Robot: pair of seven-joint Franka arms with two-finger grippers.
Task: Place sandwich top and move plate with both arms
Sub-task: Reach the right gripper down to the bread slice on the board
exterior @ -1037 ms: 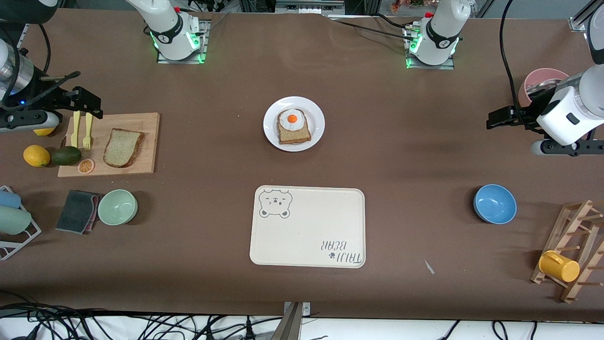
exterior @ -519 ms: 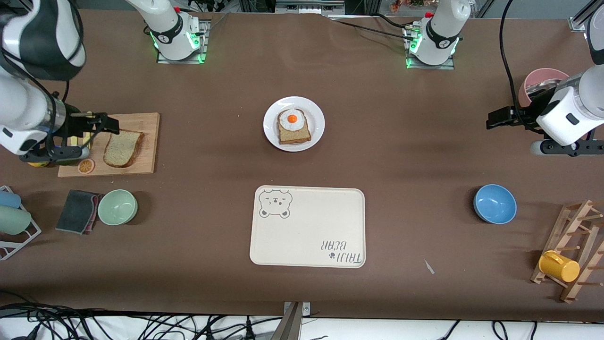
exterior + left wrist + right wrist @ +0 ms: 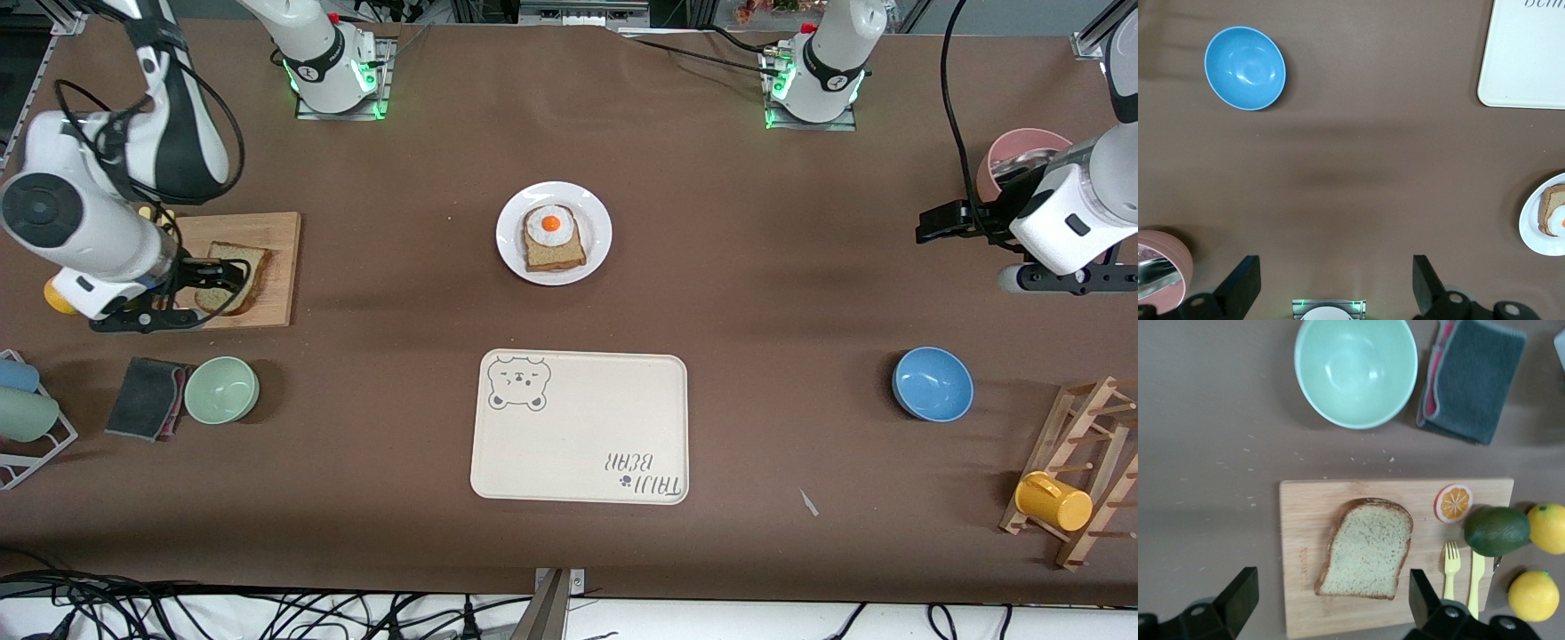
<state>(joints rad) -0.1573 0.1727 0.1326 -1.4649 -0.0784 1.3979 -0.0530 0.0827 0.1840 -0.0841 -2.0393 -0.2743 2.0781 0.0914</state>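
Two arms in view. Nearest the front camera, tray lies empty mid-table. Farther from the camera than the tray, plate holds bread with egg. Toward the right arm's end, sandwich top lies flat on cutting board. Right gripper hangs over it, fingers wide apart, nothing held. Left gripper waits over bare table at the left arm's end, fingers spread, holding nothing, beside pink cup.

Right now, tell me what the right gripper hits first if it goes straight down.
Most likely the bread slice on the cutting board. The right gripper hangs open over it, fingers straddling the slice, though its height above is unclear.
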